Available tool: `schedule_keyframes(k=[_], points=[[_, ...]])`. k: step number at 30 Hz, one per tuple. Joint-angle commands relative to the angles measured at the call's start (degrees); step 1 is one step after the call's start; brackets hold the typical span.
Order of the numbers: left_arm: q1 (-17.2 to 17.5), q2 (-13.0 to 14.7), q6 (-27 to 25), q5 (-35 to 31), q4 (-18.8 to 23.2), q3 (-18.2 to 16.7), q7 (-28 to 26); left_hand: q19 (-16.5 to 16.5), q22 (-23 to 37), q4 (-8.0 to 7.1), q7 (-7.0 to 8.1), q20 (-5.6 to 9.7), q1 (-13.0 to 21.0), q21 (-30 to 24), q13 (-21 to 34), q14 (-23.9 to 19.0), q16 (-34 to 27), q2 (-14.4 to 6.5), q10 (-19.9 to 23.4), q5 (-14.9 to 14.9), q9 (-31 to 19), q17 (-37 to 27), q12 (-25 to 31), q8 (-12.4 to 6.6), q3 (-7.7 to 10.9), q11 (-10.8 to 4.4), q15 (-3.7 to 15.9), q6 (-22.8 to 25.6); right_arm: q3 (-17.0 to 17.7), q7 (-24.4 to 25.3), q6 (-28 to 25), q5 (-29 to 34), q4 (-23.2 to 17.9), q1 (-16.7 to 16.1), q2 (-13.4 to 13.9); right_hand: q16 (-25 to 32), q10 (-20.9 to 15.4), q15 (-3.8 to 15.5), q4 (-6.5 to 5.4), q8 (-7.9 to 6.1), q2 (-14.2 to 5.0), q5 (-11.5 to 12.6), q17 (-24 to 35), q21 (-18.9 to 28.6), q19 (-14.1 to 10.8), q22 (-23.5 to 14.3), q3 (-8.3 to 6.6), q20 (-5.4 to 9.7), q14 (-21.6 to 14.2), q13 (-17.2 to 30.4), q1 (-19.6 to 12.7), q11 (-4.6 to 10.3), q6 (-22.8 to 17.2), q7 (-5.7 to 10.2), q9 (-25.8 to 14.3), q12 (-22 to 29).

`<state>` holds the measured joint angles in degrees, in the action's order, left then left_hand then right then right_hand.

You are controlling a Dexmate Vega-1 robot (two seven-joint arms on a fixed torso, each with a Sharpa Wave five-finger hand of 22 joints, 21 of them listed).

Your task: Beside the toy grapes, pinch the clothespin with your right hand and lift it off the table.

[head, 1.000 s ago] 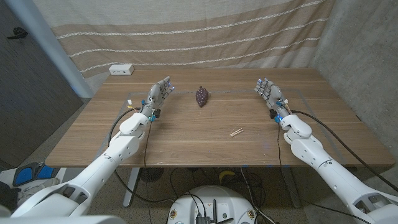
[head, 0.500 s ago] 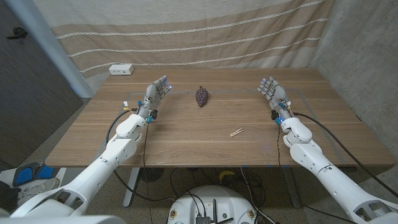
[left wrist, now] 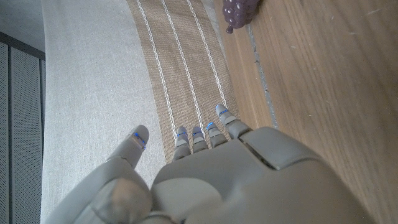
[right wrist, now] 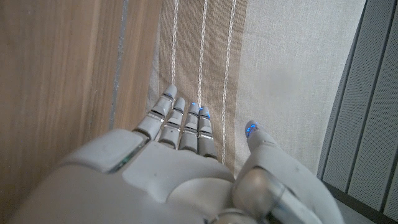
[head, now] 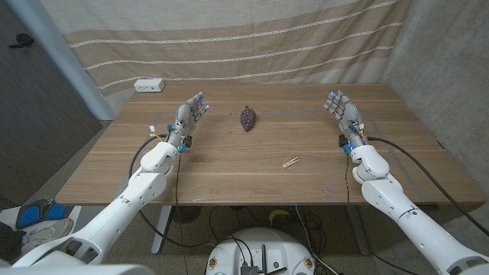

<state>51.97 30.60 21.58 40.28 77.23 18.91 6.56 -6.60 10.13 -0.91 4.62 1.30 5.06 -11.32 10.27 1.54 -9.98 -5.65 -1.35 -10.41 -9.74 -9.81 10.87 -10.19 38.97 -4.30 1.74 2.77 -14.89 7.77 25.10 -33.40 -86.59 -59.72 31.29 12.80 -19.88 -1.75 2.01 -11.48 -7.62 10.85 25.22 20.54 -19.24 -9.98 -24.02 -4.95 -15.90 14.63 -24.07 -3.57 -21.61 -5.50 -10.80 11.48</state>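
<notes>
A small wooden clothespin (head: 290,163) lies on the wooden table (head: 229,172), right of the middle. The dark purple toy grapes (head: 247,118) sit farther back near the middle, and the grapes (left wrist: 242,10) also show in the left wrist view. My right hand (head: 341,111) is raised over the table's right side, fingers spread and holding nothing, well behind and to the right of the clothespin. My left hand (head: 189,114) is raised on the left side, open, to the left of the grapes. Both hands show from behind in their wrist views, the right hand (right wrist: 180,162) and the left hand (left wrist: 205,168).
A white power strip (head: 149,85) lies at the table's back left edge. A striped beige curtain (head: 229,38) hangs behind the table. Black cables (head: 153,153) run along both forearms.
Both hands have drifted outward and slightly back: the right hand toward the right edge, the left hand a little left. The clothespin and grapes have not moved.
</notes>
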Motion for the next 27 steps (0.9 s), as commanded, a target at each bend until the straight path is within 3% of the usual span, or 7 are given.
schedule_keyframes(k=[1,15,27], points=[[1.90,1.43,0.24,-0.95,2.77,-0.49,-1.32,-0.24,0.17,0.50,0.66,-0.55,-0.20,-0.46,0.08,0.19,-0.22,-0.03,-0.16,-0.17,-0.09,0.02,0.20,-0.23,-0.06,-0.16,2.49,0.15,2.25,5.13,-0.31,6.37,-7.06,-5.21,4.20,0.59,-0.71,0.19,0.67,-0.32,0.13,0.40,0.01,-0.21,-0.51,-0.13,-0.05,-0.20,-0.62,0.07,-0.30,0.10,-0.78,0.15,-0.09,0.60],[4.15,2.56,0.49,-0.77,5.30,-1.55,-2.57,-0.73,0.19,1.18,0.78,-0.89,-0.19,-0.61,0.08,-0.03,-0.24,-0.01,0.05,-0.22,-0.10,0.09,0.31,-0.30,-0.06,-0.03,2.51,0.51,4.19,8.43,-3.73,13.31,-13.90,-8.80,7.90,1.06,-0.95,0.66,1.73,-0.25,0.30,0.59,-0.07,-0.40,-1.07,-0.22,0.09,-0.33,-1.52,-0.20,-0.39,0.57,-0.88,0.65,-0.10,0.58],[3.85,2.39,0.61,-0.62,5.06,-1.27,-1.74,-1.01,0.21,1.65,0.70,-1.24,-0.15,-0.68,0.08,-0.15,-0.24,-0.09,0.23,-0.24,-0.12,0.13,0.38,-0.40,-0.02,0.03,2.46,0.94,6.09,9.12,-7.28,16.81,-18.65,-10.66,10.47,1.24,-0.68,1.08,2.66,-0.07,0.40,0.76,-0.05,-0.48,-1.64,-0.29,0.12,-0.40,-1.67,-0.40,-0.61,1.02,-0.55,1.05,-0.12,0.41]])
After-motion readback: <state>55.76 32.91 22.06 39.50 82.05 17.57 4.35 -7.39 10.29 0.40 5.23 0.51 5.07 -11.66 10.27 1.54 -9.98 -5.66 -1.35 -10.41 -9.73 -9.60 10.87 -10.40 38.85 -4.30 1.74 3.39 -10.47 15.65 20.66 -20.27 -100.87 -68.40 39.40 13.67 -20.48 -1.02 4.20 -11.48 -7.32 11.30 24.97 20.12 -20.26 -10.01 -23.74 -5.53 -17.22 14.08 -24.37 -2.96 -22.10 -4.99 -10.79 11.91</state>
